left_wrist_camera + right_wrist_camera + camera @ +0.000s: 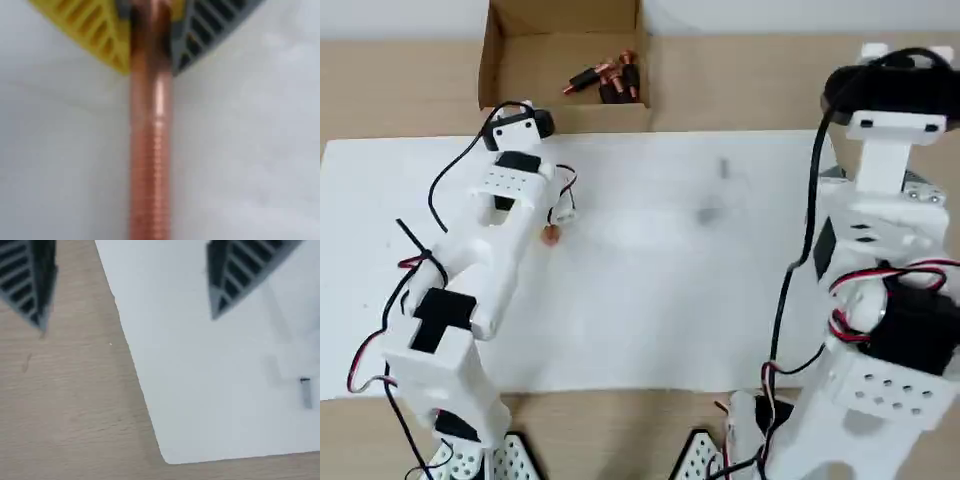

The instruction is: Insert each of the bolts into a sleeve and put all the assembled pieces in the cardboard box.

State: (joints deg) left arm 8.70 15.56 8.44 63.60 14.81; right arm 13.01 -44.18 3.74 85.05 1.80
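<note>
Copper bolt [150,150], just one, clenched in left gripper [150,70]; right gripper [127,320] spread wide.

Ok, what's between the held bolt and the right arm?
In the high view, only white mat with faint grey marks lies between the bolt and the right arm.

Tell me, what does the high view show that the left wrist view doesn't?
The high view adds the box with assembled pieces inside, the whole left arm and right arm, and the wooden table. The left wrist view adds a close look: the left claw shut on the bolt, between a yellow finger and a grey finger, with the bolt's thread plain. Both share the white sheet and the bolt, a copper speck from above.
</note>
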